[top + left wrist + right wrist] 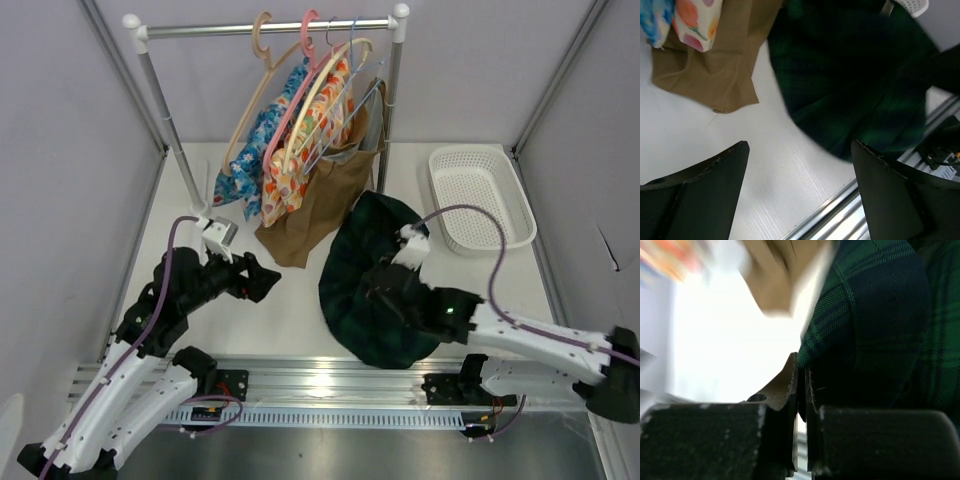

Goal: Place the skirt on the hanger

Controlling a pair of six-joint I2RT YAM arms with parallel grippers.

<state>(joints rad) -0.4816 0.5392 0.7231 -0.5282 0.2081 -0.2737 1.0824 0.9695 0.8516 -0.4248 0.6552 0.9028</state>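
While the right gripper (801, 362) is pinched shut on the hem of the skirt (350, 275), the left gripper (800, 145) hovers wide open and empty to its left. Beyond both, a brown garment (320, 200) drapes beneath the hanger (340, 62), which hangs on the rail (220, 29).

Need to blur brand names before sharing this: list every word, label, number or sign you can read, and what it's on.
None readable.
The skirt, the hanging clothes and the basket show no writing.
Any marking on the small dark part on the front rail is too small to read.
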